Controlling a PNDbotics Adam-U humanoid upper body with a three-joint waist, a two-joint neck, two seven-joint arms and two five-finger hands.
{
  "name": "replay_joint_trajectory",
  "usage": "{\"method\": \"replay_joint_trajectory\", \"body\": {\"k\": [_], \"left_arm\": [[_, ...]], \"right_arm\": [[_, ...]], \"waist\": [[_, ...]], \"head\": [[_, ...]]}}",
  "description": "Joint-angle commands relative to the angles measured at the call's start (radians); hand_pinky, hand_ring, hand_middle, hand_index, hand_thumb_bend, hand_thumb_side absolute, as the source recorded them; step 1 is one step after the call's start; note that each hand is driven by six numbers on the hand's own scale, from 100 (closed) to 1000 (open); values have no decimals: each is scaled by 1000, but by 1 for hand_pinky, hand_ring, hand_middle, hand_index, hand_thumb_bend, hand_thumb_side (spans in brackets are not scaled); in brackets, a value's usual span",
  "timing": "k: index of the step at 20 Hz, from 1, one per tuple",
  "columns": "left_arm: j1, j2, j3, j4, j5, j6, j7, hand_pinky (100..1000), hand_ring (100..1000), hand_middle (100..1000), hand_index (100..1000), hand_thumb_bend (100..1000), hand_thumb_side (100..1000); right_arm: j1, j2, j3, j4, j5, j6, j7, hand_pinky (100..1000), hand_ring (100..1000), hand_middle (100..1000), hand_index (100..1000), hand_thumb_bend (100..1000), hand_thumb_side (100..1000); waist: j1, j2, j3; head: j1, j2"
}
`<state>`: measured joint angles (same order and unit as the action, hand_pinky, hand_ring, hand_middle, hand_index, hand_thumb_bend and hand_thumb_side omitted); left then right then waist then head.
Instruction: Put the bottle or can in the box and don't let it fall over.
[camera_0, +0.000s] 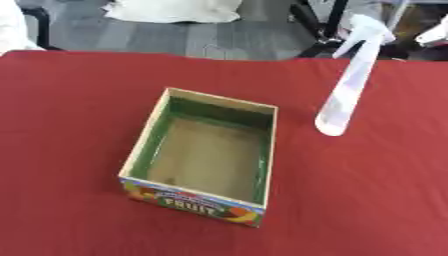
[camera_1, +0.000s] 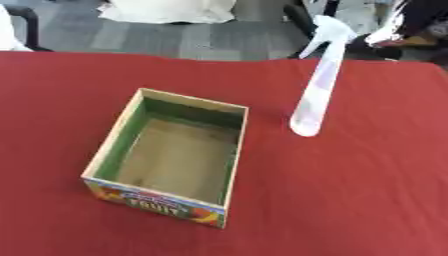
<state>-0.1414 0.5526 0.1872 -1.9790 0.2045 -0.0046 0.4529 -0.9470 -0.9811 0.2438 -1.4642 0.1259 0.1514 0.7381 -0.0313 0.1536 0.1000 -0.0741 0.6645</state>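
A tall white spray bottle (camera_0: 350, 82) with a trigger head stands upright on the red table (camera_0: 70, 125), to the right of the box and a little behind it. The box (camera_0: 206, 156) is an open cardboard fruit crate with green inner walls, a brown floor and a colourful "FRUIT" label on its near side. Nothing lies inside it. Neither of my hands shows in either view.
The red cloth covers the whole table, with bare room to the left, right and front of the box. Beyond the far edge are a grey floor, a white bag (camera_0: 175, 10) and dark chair legs (camera_1: 302, 20).
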Motion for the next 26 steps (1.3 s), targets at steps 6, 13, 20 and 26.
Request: {"method": "replay_joint_trajectory", "body": {"k": [6,13,20,26], "left_arm": [[-9,27,1,-13,5,-1,-8,676,764,782,809,187,625],[-12,32,-4,-12,6,0,-18,673,765,777,806,180,624],[-12,38,-2,-11,4,1,-16,671,766,777,804,178,629],[-22,38,-9,-14,5,2,-24,670,768,777,802,175,630]], "right_arm": [[-65,23,-15,101,23,-57,25,842,790,788,833,467,138],[-96,41,-31,168,-36,-68,142,836,778,778,819,454,101],[-89,23,-40,194,-89,-66,165,840,781,781,827,454,134],[-97,31,-40,197,-101,-59,115,832,772,770,819,447,131]], "waist": [[1,-15,4],[-1,-10,0],[-14,-3,-12],[-14,4,-10]], "head": [[-17,-23],[-29,-29],[-37,-29],[-42,-33]]}}
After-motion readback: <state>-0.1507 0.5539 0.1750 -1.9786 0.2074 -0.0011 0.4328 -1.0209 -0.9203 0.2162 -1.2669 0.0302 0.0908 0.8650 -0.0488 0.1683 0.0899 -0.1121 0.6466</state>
